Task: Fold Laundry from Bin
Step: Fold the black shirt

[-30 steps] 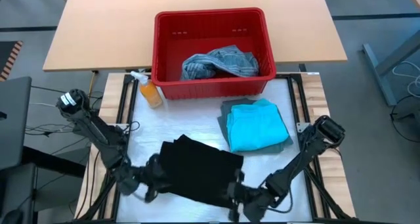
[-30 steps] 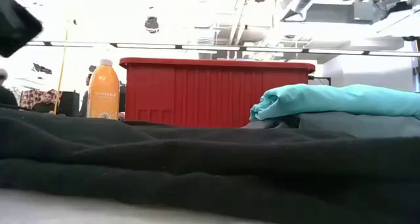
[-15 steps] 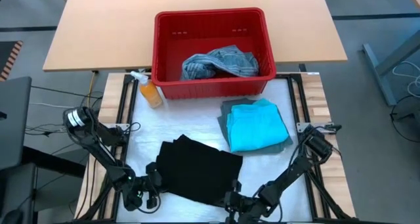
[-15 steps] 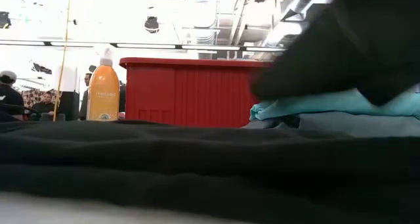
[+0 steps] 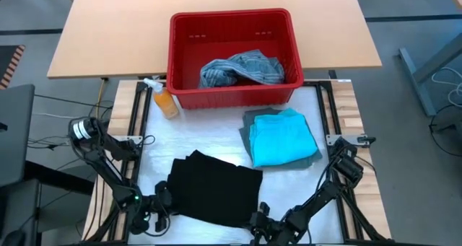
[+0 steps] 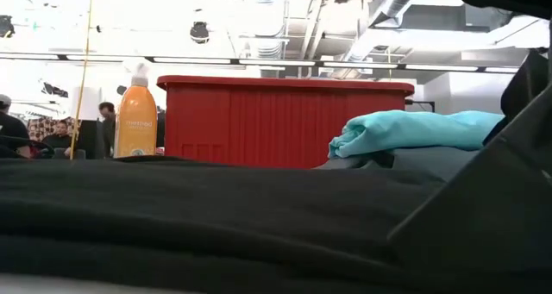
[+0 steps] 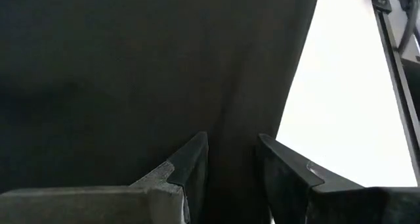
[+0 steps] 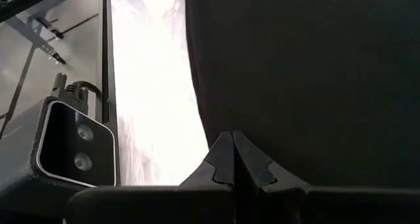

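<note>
The black garment (image 5: pixel 216 192) lies spread on the white table top, near its front edge, and fills the low view's foreground (image 6: pixel 216 216). My left gripper (image 5: pixel 164 203) is at its near left corner, part open on the cloth. My right gripper (image 5: pixel 258 218) is at its near right corner, fingers shut, empty, against the cloth's edge. A turquoise garment (image 5: pixel 281 138) lies folded on top of a grey-green one (image 5: pixel 249 120) to the right. The red bin (image 5: pixel 234 29) stands at the back with a blue-grey garment (image 5: pixel 242 69) inside. My left gripper holds nothing and rests on the black garment (image 7: pixel 231 138) with its two fingers, which stand a little apart with cloth showing in the gap. It comes slanting down from the table's near left. The cloth beyond the fingers lies on the table. My right gripper touches the black garment's side edge (image 8: pixel 220 129) with its two closed, empty fingertips, near the near right corner. It comes slanting down from the table's near right. One layer or several, I cannot tell. The cloth beyond lies flat on the table.
An orange spray bottle (image 5: pixel 164 100) stands by the bin's left front corner. A camera block (image 8: pixel 79 145) sits on the table's near edge beside my right gripper. People show in the room far behind (image 6: pixel 60 134).
Both grippers have sunk empty onto the black garment's near corners. The cloth has shifted slightly left. My right arm now shows at the low view's right.
</note>
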Controlling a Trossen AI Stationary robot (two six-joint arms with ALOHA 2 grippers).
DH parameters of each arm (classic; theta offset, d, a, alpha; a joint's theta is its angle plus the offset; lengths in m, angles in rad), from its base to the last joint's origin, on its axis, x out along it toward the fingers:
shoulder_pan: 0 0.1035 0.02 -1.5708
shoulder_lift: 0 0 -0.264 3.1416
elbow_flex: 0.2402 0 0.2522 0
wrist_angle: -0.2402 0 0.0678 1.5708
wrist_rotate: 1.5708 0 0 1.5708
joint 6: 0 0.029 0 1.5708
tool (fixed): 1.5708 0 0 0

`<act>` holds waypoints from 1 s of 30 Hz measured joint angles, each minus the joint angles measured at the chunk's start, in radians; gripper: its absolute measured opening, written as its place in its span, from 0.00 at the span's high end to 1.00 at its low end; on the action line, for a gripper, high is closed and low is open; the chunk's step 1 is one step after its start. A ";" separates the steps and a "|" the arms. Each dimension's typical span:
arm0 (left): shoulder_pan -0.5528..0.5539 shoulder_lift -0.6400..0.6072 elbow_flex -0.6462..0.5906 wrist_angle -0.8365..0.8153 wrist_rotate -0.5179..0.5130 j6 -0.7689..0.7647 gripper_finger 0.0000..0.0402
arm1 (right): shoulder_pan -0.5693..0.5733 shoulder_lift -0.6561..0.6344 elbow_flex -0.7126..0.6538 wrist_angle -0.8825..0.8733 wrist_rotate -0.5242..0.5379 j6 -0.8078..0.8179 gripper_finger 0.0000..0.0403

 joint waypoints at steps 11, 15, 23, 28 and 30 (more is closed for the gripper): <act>0.002 -0.173 -0.003 -0.022 -0.251 0.159 0.70 | -0.030 -0.082 -0.005 -0.013 -0.018 -0.168 0.94; 0.029 -0.234 -0.002 -0.017 -0.319 0.203 0.70 | -0.050 -0.190 -0.002 -0.066 -0.001 -0.217 0.92; 0.113 -0.168 -0.002 0.087 -0.347 0.211 0.70 | -0.095 -0.349 -0.002 -0.565 0.020 0.297 0.90; 0.173 -0.122 -0.002 0.243 -0.288 0.351 0.70 | -0.070 -0.379 -0.003 -0.738 -0.022 0.484 0.81; 0.194 -0.119 -0.002 0.281 -0.272 0.402 0.70 | -0.047 -0.373 -0.003 -0.739 -0.026 0.529 0.75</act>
